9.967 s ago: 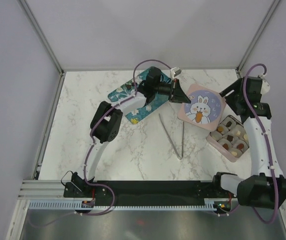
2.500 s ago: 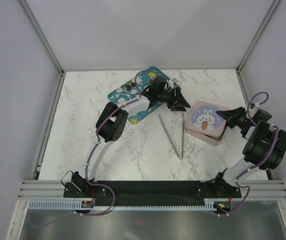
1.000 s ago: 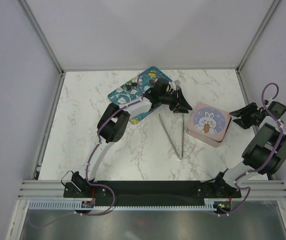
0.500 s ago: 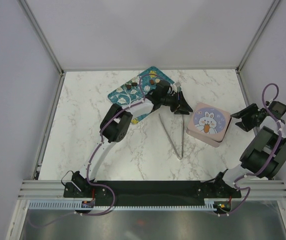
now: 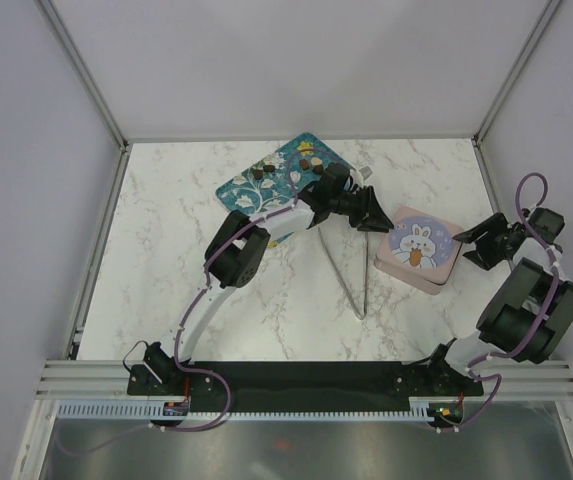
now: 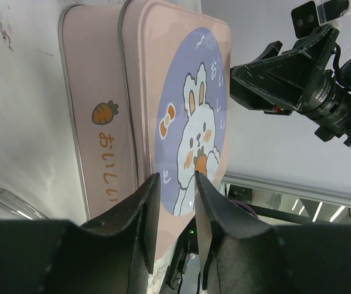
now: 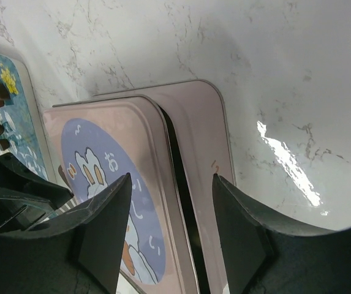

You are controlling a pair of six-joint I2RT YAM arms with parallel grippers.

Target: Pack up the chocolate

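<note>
Bench [image 5: 166, 260]: marble top with a teal tray [image 5: 284, 185] at the far centre, a pink tin [image 5: 436, 272] to its right and metal tongs [image 5: 339, 271] lying between them nearer the arm bases.

Chocolate [image 5: 309, 165]: small brown pieces sit on the far part of the teal tray in two loose clusters. The right wrist view shows several of them at the tray's edge. No piece is visible in or on the tin.

Tin: the bunny-printed lid [image 5: 418, 245] lies on top. The right wrist view shows it slightly offset from the base, with a dark gap along one side.

Left gripper [image 5: 371, 212]: reaches across the tray's right corner to the tin's left edge. In the left wrist view its jaws stand narrowly apart with nothing between them, and the lid shows through the slit.

Right gripper [image 5: 476, 245]: sits just off the tin's right side, not touching it. Its jaws are spread wide and empty, with the tin's edge framed between them in the right wrist view.
</note>
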